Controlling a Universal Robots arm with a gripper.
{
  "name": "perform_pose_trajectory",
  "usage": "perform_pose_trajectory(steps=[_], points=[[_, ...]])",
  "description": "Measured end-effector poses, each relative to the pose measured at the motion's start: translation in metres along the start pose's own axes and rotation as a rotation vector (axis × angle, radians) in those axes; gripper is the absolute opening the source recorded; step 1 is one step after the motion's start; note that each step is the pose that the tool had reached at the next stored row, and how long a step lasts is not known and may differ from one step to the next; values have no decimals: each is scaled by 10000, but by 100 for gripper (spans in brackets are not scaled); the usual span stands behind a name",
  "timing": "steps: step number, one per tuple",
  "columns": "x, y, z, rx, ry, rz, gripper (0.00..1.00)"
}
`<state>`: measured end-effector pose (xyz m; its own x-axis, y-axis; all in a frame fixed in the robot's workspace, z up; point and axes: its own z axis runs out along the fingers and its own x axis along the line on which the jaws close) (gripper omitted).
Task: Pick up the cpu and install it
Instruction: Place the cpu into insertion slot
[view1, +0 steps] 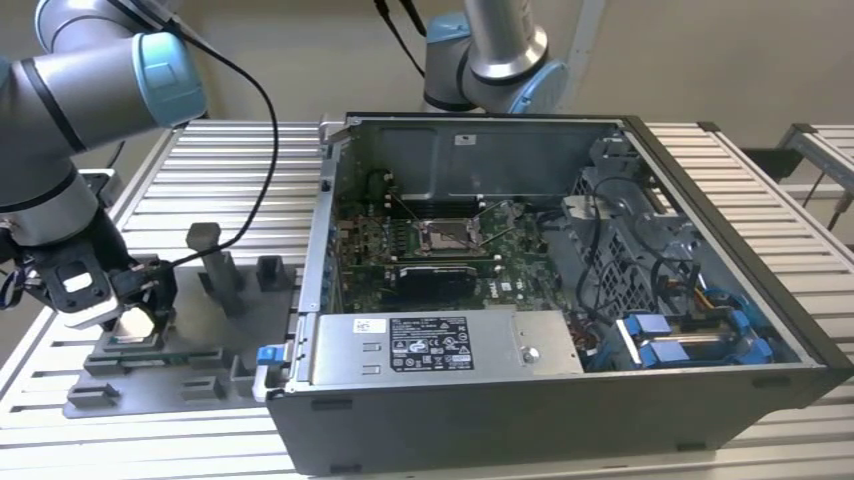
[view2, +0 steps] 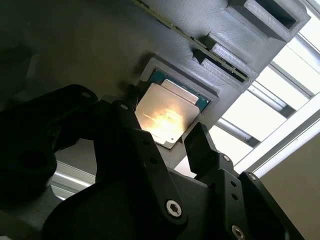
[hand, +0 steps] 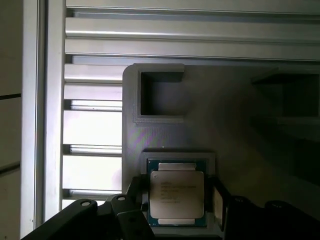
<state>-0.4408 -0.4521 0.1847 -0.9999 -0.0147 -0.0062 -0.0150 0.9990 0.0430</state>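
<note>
The cpu (hand: 177, 196) flat in the grey fixture (hand: 235, 130) recess, directly between the spread fingers of the claw (hand: 179, 193)

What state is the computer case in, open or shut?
Open: the computer case has no side panel, so the circuit board inside shows in the exterior view.

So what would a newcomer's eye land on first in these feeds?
Probably the open computer case, taking up the middle and the exterior view's right, with the socket bare on its motherboard. Then the cpu, gleaming in its pocket in the grey fixture at the exterior view's left, with the gripper down over it.
</note>
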Motion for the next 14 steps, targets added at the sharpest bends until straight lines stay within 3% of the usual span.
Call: perform_pose_trajectory(steps=[12, 13, 14], points=[[0, -2, 1, -1, -1, 0, 100], [0, -2, 1, 0, -1, 0, 0], [0, -2, 0, 0, -1, 0, 0]])
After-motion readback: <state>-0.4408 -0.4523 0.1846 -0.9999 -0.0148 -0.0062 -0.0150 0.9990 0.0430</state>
